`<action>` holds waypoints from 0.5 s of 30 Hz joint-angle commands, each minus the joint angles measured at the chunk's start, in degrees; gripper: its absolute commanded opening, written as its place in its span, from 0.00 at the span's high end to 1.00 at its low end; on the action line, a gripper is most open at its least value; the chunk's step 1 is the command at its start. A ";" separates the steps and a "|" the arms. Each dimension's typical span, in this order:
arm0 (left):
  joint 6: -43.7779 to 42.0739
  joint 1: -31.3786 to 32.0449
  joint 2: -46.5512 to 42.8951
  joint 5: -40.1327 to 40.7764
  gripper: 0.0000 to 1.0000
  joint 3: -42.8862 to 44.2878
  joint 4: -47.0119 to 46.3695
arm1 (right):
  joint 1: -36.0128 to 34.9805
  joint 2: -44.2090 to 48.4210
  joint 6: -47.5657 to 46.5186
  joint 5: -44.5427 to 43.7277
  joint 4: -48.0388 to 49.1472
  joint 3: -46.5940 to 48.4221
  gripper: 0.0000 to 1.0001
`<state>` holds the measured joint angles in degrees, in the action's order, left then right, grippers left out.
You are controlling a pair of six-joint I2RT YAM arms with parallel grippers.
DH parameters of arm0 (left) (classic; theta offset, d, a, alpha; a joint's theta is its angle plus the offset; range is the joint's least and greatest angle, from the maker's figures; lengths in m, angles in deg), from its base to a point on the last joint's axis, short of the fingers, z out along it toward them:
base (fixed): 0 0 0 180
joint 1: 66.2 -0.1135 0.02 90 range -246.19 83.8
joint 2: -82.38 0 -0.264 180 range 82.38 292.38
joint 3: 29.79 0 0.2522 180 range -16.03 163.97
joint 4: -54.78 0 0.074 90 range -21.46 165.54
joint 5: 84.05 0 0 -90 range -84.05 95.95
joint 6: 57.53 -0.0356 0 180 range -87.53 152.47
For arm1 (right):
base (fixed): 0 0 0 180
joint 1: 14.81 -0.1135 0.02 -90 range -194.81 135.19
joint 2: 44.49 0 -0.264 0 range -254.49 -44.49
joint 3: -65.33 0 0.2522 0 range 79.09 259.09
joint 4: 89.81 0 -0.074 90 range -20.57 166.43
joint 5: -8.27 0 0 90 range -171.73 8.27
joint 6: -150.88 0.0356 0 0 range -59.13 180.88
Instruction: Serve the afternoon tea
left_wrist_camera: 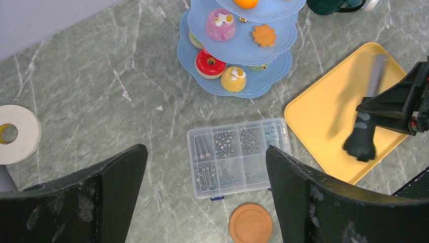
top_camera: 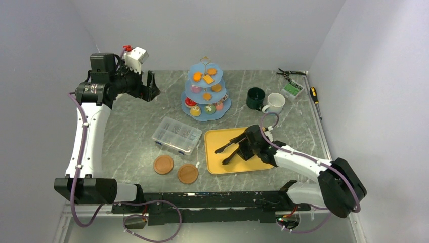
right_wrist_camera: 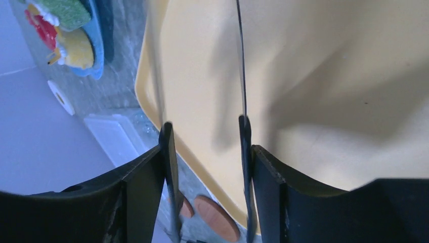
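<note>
Shows light-blue three-tier stand (top_camera: pixel 205 117) upright at far mid-table, long axis vertical, gold loop (top_camera: pixel 205 59) topmost, tiers carrying orange, red, pink toy treats (top_camera: pixel 197 77). Finds right gripper (top_camera: pixel 242 148) empty and opening above yellow tray (top_camera: pixel 217 136); left gripper (left_wrist_camera: pixel 206 151) spread wide.

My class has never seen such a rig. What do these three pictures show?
Two robot arms are bolted to a grey table. One picture looks down from above; the other two come from a camera on each wrist. On the table stand a blue three-tier stand of toy cakes, a green mug, a white mug, a yellow tray, a clear parts box and two brown discs. The left gripper hangs open and empty. The right gripper is empty and opening over the tray.
</note>
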<state>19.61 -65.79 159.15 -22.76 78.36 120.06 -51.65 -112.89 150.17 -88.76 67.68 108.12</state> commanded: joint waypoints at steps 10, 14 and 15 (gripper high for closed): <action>-1.20 -0.23 -1.06 -1.79 0.07 -0.25 -1.17 | 0.06 0.18 4.18 -4.48 -0.79 1.09 0.22; -0.88 -0.23 -0.76 -1.79 0.07 0.25 -1.08 | -0.25 -1.31 2.49 -4.57 -2.98 4.14 0.01; -0.87 -0.23 -0.79 -1.83 0.07 0.41 -1.00 | -0.25 -1.97 1.97 -4.53 -3.40 4.89 0.00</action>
<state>19.46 -65.79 159.15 -22.85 78.16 120.04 -51.65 -114.16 153.34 -91.82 65.95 108.63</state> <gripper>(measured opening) 0.933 0.957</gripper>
